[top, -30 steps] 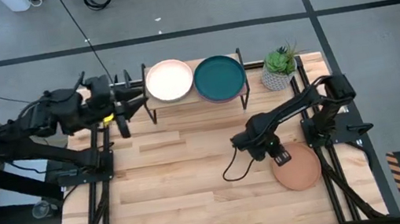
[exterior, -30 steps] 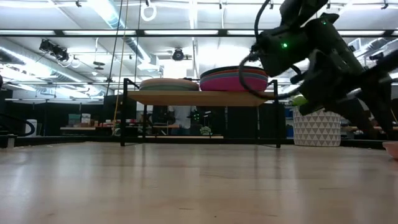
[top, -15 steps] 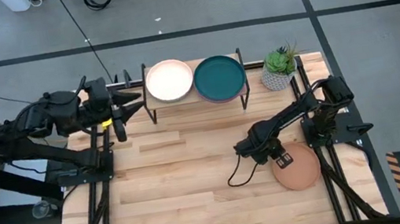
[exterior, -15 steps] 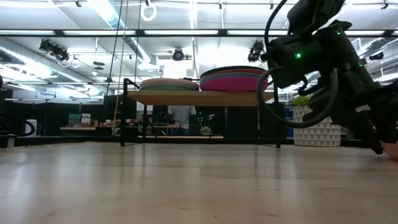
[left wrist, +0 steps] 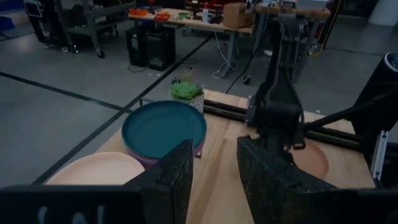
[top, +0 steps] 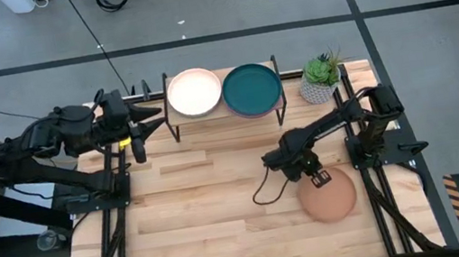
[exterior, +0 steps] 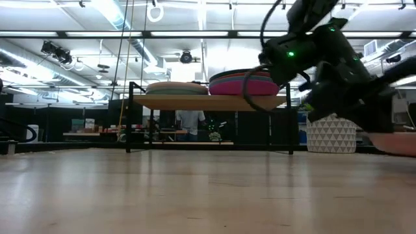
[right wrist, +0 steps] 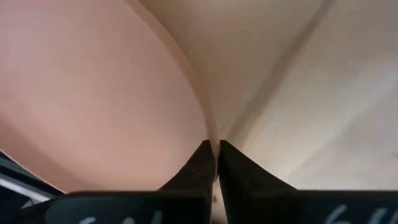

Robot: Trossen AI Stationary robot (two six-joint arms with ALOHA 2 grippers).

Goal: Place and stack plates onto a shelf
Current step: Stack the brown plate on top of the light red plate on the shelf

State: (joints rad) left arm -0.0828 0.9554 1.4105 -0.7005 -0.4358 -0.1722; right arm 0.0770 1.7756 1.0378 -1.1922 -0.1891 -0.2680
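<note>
One tan-brown plate [top: 328,197] sits near the table's right front, its rim pinched between the right gripper's [top: 313,178] narrow fingers [right wrist: 204,163], an edge grip suited to carrying it flat to the shelf [top: 225,111]. Beside the shelf's left end, the left gripper [top: 140,126] waits with fingers apart.

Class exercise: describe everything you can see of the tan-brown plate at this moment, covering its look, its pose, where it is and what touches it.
The tan-brown plate is round, shallow and matte, a plain even colour with a thin rim. It is at the table's front right, away from the shelf. The right gripper pinches its rim, one finger on each face. In the low view its edge appears raised above the tabletop, so it seems lifted; its exact tilt cannot be told. Nothing else touches it.
</note>
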